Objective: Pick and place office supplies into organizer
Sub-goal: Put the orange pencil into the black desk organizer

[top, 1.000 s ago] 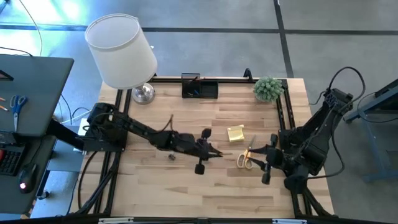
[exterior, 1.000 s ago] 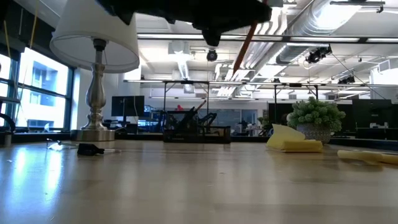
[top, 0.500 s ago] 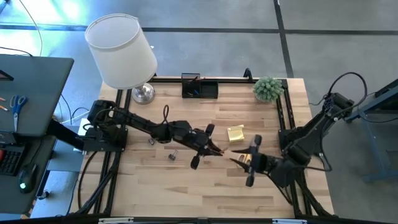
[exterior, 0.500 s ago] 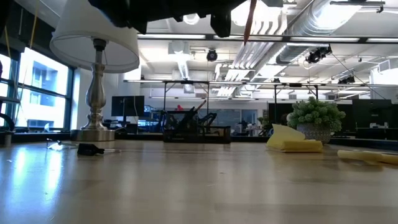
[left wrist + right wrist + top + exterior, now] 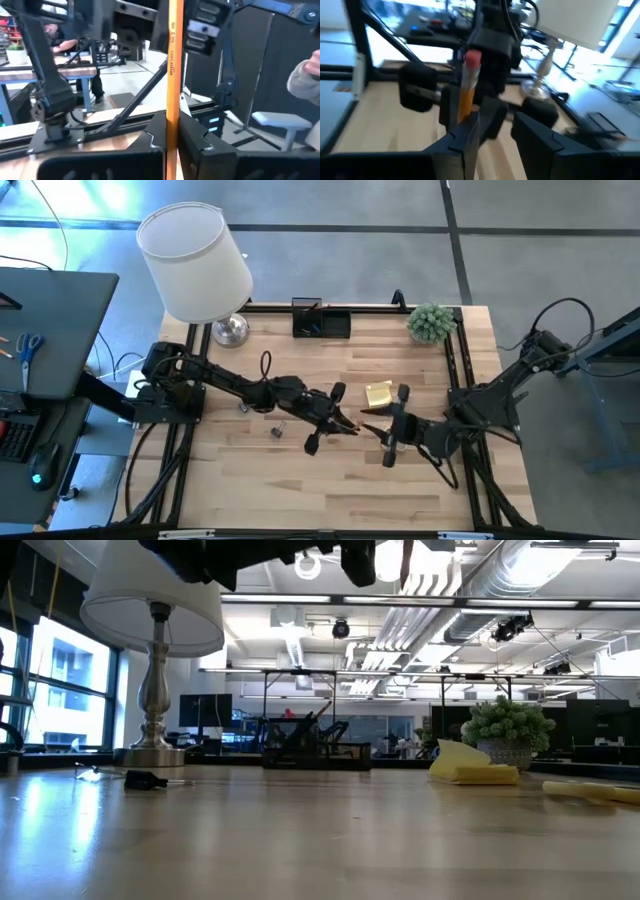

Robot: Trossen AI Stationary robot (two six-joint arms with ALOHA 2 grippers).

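Right gripper (image 5: pixel 377 432) has closed in on the one pencil (image 5: pixel 173 75)

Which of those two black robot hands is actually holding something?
The left hand, over the middle of the wooden table. Its fingers are clamped on a yellow wooden pencil. The right hand, facing it, stands open and grips nothing.

From my station I count two arms over the table (image 5: pixel 300 480). One pencil (image 5: pixel 173 75), one yellow sticky-note pad (image 5: pixel 378 394), one black organizer (image 5: pixel 321 323), one lamp (image 5: pixel 196 262), one small potted plant (image 5: pixel 431 322). Two small dark pieces lie on the wood. One pair of blue-handled scissors (image 5: pixel 29 347) on the side desk.
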